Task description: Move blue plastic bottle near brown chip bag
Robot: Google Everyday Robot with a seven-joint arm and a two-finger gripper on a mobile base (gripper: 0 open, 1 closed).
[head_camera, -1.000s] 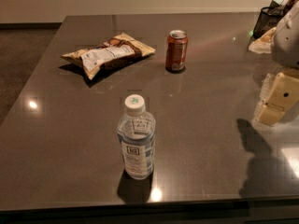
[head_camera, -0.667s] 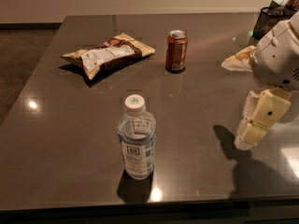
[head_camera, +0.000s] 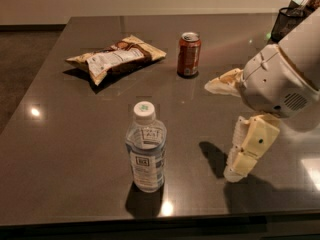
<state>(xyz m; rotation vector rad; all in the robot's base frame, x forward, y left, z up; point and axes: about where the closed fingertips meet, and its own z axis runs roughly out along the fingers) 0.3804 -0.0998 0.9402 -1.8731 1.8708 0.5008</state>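
The blue plastic bottle [head_camera: 146,155] stands upright near the table's front edge, white cap on, label facing me. The brown chip bag [head_camera: 115,59] lies flat at the back left, well apart from the bottle. My gripper [head_camera: 220,130] is at the right, low over the table and to the right of the bottle, with a clear gap between them. It is open and empty: one cream finger [head_camera: 222,84] points left at the back, the other [head_camera: 247,151] hangs down toward the table.
A reddish-brown soda can [head_camera: 189,54] stands upright right of the chip bag, behind my gripper. A black mesh container [head_camera: 287,20] sits at the far right corner. The dark table [head_camera: 65,149] ends just in front of the bottle.
My gripper and arm have moved left across the table, from the right edge of view toward the bottle. The bottle, bag and can have not moved.
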